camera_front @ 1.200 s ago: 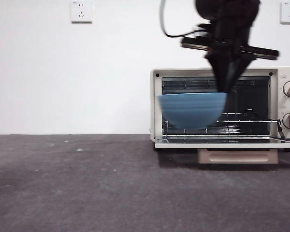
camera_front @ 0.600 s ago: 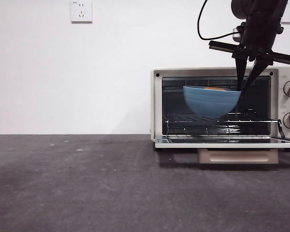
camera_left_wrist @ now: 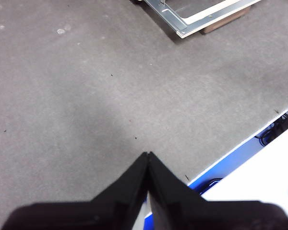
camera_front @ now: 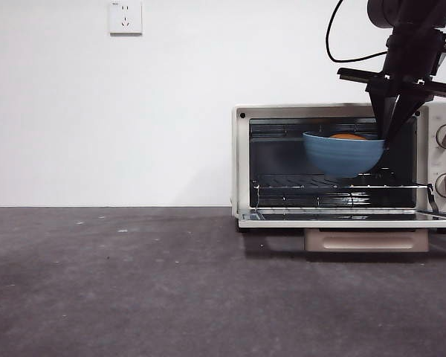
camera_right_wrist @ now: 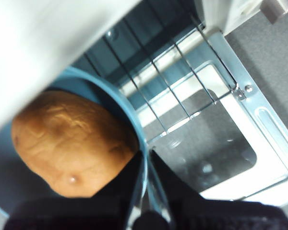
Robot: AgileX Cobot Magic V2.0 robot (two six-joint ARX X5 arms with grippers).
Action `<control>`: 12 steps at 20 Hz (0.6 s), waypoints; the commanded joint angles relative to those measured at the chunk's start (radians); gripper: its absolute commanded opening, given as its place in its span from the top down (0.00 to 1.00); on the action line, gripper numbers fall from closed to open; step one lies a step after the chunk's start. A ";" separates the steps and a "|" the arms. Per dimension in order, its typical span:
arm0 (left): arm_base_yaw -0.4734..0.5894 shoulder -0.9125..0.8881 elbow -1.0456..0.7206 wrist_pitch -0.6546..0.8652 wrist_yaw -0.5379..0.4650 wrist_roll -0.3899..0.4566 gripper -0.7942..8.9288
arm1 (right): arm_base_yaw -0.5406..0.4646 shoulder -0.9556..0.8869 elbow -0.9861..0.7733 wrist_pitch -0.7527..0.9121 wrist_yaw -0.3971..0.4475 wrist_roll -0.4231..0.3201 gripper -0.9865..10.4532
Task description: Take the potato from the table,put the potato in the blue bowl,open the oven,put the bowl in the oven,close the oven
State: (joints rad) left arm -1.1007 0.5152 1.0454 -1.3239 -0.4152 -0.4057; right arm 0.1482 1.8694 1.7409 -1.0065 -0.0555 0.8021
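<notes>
Left gripper [camera_left_wrist: 148, 158] is clenched on nothing, parked over the table [camera_left_wrist: 86, 96]. Right gripper [camera_front: 386, 134] pinches the blue bowl [camera_front: 342, 155] by its rim, held above the rack inside the open oven [camera_front: 241, 160]. Only the right wrist view properly shows the potato [camera_right_wrist: 72, 143] in the bowl.

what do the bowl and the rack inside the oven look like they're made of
The bowl looks like glazed ceramic or hard plastic: an even blue wall with faint ridges and a soft sheen; the pictures can't settle which. The rack in the oven looks like bare metal wire: thin, straight, silvery bars catching light. The right gripper pinches the bowl's rim.
</notes>
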 commanded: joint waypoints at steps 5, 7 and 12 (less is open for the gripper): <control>-0.003 0.000 -0.005 0.004 0.004 -0.010 0.92 | 0.000 0.026 -0.002 0.012 0.003 0.036 0.82; -0.003 0.000 -0.005 0.004 0.005 -0.010 0.92 | 0.000 0.026 -0.003 0.026 0.003 0.035 0.82; -0.003 0.000 -0.005 0.004 0.004 -0.010 0.92 | 0.000 0.024 0.009 0.035 -0.005 -0.009 0.82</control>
State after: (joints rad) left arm -1.1007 0.5152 1.0454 -1.3239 -0.4091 -0.4057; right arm 0.1482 1.8767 1.7432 -0.9741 -0.0597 0.8108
